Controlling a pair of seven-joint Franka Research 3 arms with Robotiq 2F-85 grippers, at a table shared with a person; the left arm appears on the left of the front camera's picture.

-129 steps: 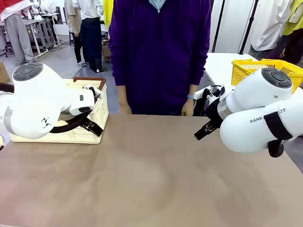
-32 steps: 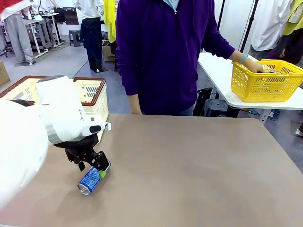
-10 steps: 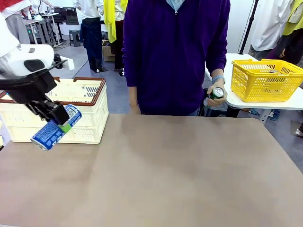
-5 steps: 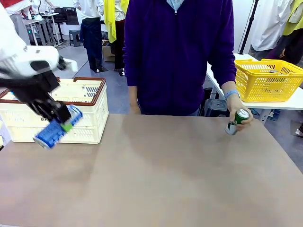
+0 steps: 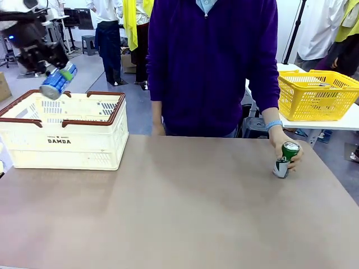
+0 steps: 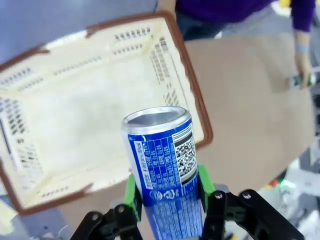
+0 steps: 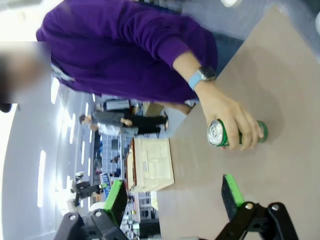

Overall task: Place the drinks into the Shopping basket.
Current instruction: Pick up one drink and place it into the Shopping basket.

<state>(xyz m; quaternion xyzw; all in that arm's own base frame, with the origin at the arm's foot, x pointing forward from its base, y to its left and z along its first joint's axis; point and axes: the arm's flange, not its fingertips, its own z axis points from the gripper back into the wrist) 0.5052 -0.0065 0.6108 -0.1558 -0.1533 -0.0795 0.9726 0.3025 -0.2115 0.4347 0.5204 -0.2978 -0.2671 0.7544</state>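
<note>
Left fingers (image 6: pixel 131 197) clamp the blue can (image 6: pixel 162 165) high over the Shopping basket (image 6: pixel 192 95).
Dropped from here it may clip the rim and bounce out; right fingers (image 7: pixel 230 190) gape empty, green can (image 7: pixel 216 134) on the table (image 7: pixel 280 80) in a person's hand (image 7: pixel 226 112).

A bright yellow plastic mesh basket (image 5: pixel 317 95) is being borne by a white side table (image 5: pixel 336 124) at far right. The flat brown tabletop (image 5: pixel 185 207) is being faced by a person in a purple sweater (image 5: pixel 213 61) and blue wristband (image 5: pixel 274 124).
</note>
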